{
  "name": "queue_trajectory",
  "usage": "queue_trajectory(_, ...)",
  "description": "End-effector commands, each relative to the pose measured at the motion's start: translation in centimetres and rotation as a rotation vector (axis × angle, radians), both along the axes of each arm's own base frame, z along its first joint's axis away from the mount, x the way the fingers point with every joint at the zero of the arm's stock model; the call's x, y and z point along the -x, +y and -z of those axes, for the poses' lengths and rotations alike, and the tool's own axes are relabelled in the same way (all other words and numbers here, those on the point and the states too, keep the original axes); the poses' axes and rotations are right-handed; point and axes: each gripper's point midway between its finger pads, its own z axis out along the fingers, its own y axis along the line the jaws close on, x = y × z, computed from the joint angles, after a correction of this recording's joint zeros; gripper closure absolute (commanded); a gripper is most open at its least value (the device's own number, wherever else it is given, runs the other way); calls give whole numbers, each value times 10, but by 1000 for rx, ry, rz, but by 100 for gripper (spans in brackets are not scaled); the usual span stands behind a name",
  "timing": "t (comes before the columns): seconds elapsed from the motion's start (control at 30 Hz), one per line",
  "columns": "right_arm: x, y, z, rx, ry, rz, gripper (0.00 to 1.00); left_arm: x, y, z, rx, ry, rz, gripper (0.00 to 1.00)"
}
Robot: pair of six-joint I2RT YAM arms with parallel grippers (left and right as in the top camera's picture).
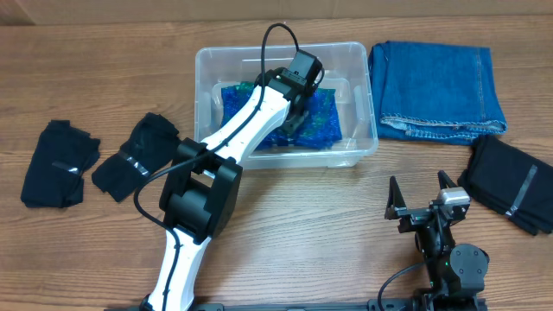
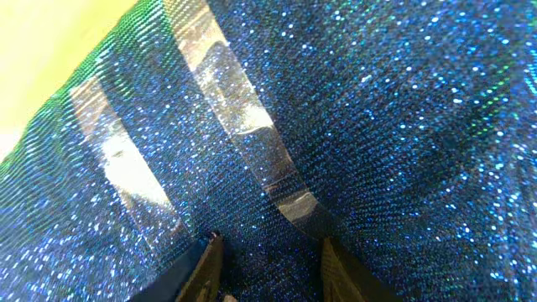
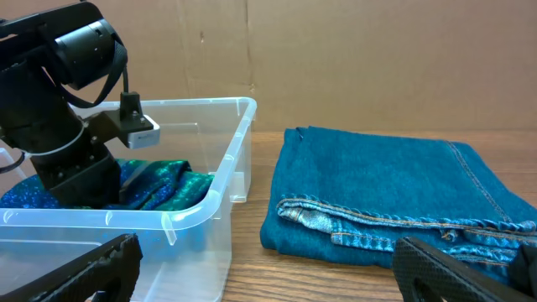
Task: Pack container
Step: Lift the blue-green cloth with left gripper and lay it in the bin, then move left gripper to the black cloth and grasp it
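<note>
Container (image 1: 361, 95) sat mid-table toward the back. 1 item was in: sparkly blue-green cloth (image 1: 324, 117) on its floor. Left gripper (image 2: 268, 252) was down on that cloth, fingers apart, nothing visibly pinched. Right gripper (image 1: 420, 186) was wide open, empty, near the front. Unpacked: folded jeans (image 1: 436, 86) just right of the container, 2 black garments (image 1: 138, 154) left, 1 black piece (image 1: 514, 181) far right. By my read, 1 of 5 done.

No words or numbers can be read in any view. The clear container (image 1: 346, 47) at the upper middle shows no letters. The jeans (image 1: 436, 86) at the upper right show none either.
</note>
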Motion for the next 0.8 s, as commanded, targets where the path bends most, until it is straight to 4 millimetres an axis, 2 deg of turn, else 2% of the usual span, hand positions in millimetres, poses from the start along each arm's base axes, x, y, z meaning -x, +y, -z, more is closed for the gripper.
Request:
queue_trajectory(0.0, 0, -2, -1, -6, -8, 8, 0, -12, 30, -9, -120, -80, -83, 59)
queue_trajectory(0.17, 0, -2, -1, -6, -8, 8, 0, -32, 51, -22, -195, -185, -143, 53)
queue_trajectory(0.27, 0, -2, -1, -6, -8, 8, 0, -48, 48, -40, -167, -238, -146, 35)
queue_trajectory(0.33, 0, -2, -1, -6, -8, 8, 0, -54, 41, -80, -138, -261, -144, 30)
queue_trajectory(0.4, 0, -2, -1, -6, -8, 8, 0, -50, 35, -120, -81, -251, -140, 29)
queue_trajectory(0.43, 0, -2, -1, -6, -8, 8, 0, -43, 37, -147, -43, -250, -181, 29)
queue_trajectory(0.5, 0, -2, -1, -6, -8, 8, 0, -33, 53, -188, -2, -252, -240, 29)
queue_trajectory(0.63, 0, -2, -1, -6, -8, 8, 0, -7, 81, -228, 88, -186, -262, 26)
queue_trajectory(0.7, 0, -2, -1, -6, -8, 8, 0, 9, 104, -240, 72, -159, -293, 24)
queue_trajectory(0.77, 0, -2, -1, -6, -8, 8, 0, 20, 124, -262, 157, -163, -328, 23)
